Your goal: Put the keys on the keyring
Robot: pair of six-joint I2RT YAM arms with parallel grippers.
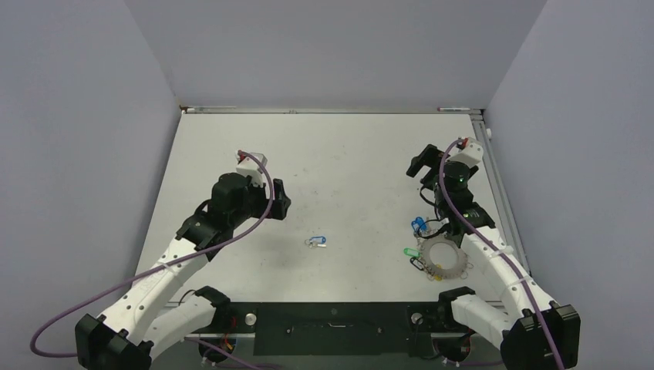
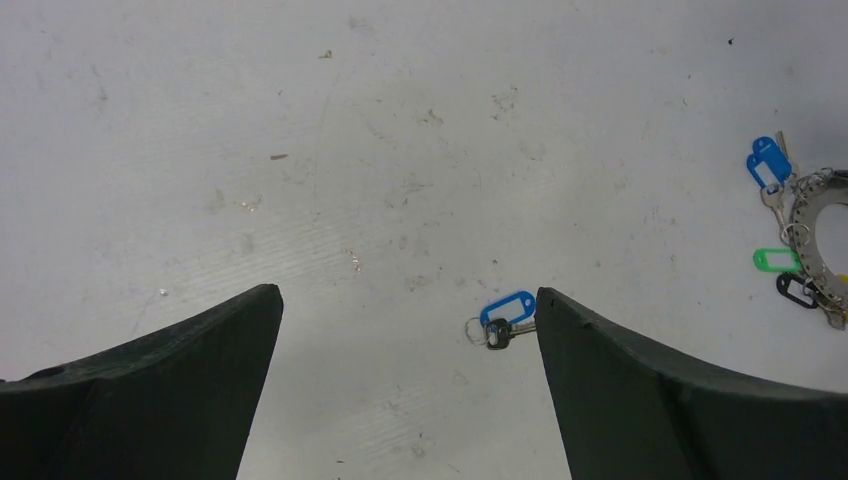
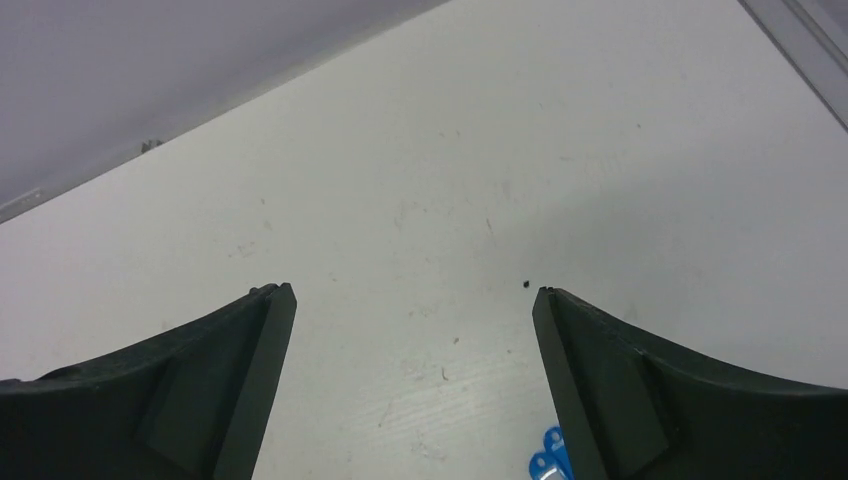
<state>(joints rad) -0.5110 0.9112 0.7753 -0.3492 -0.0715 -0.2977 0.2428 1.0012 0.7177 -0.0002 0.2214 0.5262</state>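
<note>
Near the middle of the tabletop, a little toward its near edge, the loose key lies flat and on its own, its blue tag beside it. Key and tag together run roughly side to side across the tabletop, slightly slanted, with the small split ring at the left end. The left gripper hovers above the surface, beyond the key and to its left, spread wide and holding nothing. From its wrist camera the key sits low and to the right, just beside the inner edge of the right-hand finger rather than centred in the gap. The right gripper is also spread wide and empty. It hangs over the far right part of the tabletop, well apart from the loose key.

The left arm is plainly the nearer one, so the pick looks to be its job. It would need to shift right and back toward the bases, then turn so the jaws close across the key's short side.

The keyring lies flat just beside the right arm, near that arm's base, with other keys around its rim and a green tag on its left side. Nothing stands between the left gripper and the loose key. The likely difficulty is the key itself, thin and flat on a hard surface.
</note>
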